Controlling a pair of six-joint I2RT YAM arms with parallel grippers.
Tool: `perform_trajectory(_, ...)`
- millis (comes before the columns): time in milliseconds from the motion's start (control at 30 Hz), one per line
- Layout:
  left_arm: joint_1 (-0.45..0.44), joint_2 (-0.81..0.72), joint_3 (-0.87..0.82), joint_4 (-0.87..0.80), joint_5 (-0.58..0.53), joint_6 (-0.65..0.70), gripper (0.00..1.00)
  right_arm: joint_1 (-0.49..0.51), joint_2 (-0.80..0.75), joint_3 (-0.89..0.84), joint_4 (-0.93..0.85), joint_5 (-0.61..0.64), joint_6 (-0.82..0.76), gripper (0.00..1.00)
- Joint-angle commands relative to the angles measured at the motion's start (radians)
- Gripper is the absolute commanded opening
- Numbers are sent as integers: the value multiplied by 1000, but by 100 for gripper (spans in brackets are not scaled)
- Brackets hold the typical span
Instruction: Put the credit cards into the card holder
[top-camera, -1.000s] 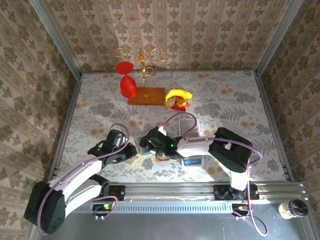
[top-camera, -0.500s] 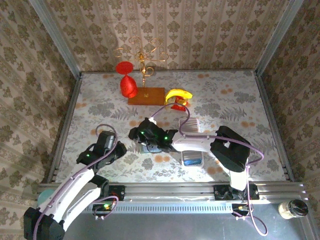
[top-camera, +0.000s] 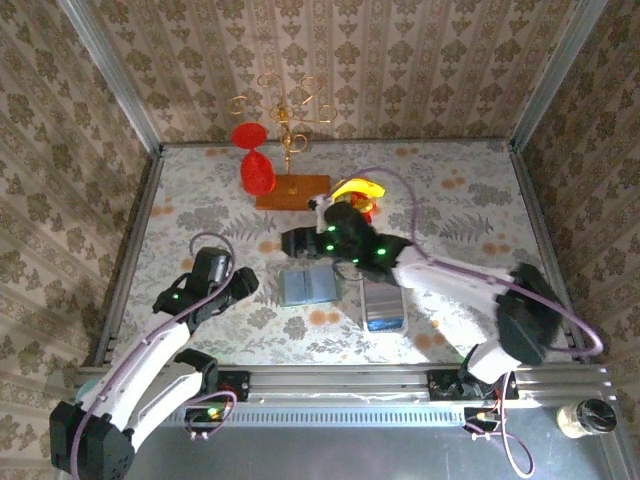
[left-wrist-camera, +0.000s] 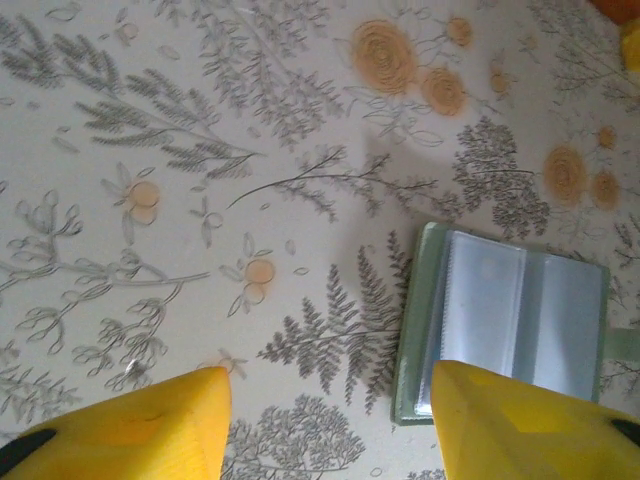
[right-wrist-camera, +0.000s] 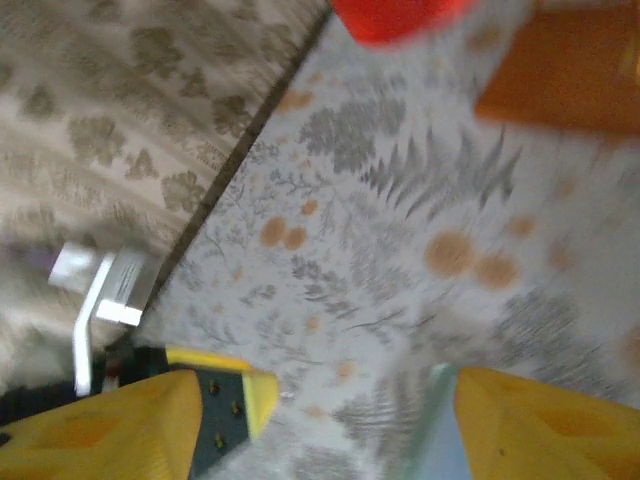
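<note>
Card holder (top-camera: 308, 286) lies spread open toward the bench's (top-camera: 200, 200) near edge, just beside the white tray (top-camera: 383, 290) holding a blue credit card (top-camera: 385, 322). Both the left jaws and right jaws gape empty. Loading seems unstarted, so the next move is to grasp that card.

Top view: bright, even overhead light with soft, short shadows on the floral-print table surface (top-camera: 200, 210). Left wrist view: sharp, with a faint shadow ahead of the left gripper (left-wrist-camera: 330, 420). Right wrist view: motion-blurred throughout; the red rounded shape (right-wrist-camera: 400, 15) beyond the right gripper (right-wrist-camera: 320, 430) is smeared.
</note>
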Motion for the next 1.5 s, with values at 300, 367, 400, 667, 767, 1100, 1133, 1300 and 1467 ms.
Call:
perform_trajectory(300,8,186,21,320,115,63,62,-45,-395,-127,-830,21,-1453,91)
perform_trajectory(367,7,200,5,351,115,52,62,-39,-429,-176,-835,34,-1498,90)
perform_trajectory(400,4,205,-3,365,116,45,62,-32,-454,-209,-811,44,-1512,90)
perform_trajectory(667,-66,224,-21,387,55,29,63,17,-471,-369,-709,163,-1654,90)
perform_trajectory(767,-75,237,-24,386,45,13,63,21,-440,-405,-632,176,-1677,90)
perform_trajectory(1100,-77,212,-27,330,-14,-59,60,39,-337,-441,-530,183,-1706,89)
perform_trajectory(1133,-77,210,-29,330,-13,-59,60,39,-335,-442,-529,184,-1709,89)
perform_trajectory(1300,-77,207,-35,325,-15,-71,60,39,-307,-441,-524,212,-1714,89)
perform_trajectory(1467,-79,198,-25,303,-12,-100,59,37,-262,-433,-527,208,-1707,87)
